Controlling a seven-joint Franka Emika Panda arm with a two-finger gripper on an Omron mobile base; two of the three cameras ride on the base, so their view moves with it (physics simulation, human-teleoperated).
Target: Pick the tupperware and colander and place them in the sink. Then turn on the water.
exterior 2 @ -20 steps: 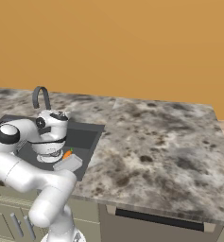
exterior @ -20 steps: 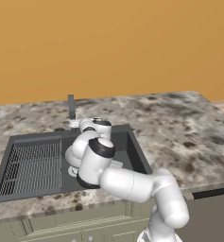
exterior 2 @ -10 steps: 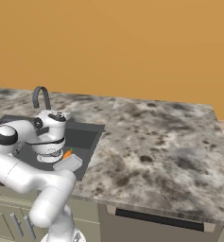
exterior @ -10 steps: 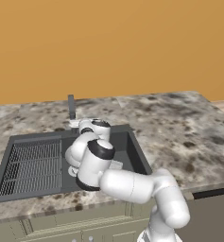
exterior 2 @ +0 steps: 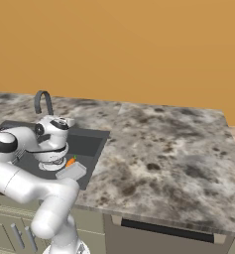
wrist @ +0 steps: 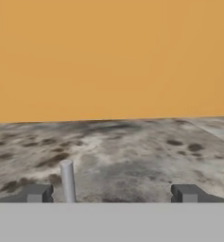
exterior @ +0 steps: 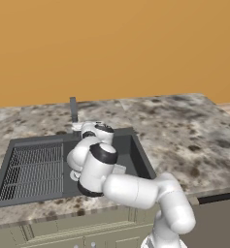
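Two-finger gripper (wrist: 111, 194) spread wide, empty, levelled at thin grey upright rod (wrist: 68, 181) near left fingertip. Translucent pale rectangular tupperware (exterior 2: 71, 172) and round white perforated colander (exterior 2: 51, 164) sitting inside dark grey recessed sink (exterior: 140, 162), small orange piece (exterior 2: 70, 161) between them. Dark curved faucet (exterior 2: 42, 100) behind.

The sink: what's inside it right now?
In the sink lie the tupperware, a small orange thing beside it, and a round white piece, maybe the colander. The arm covers most of the basin, so the rest is hidden.
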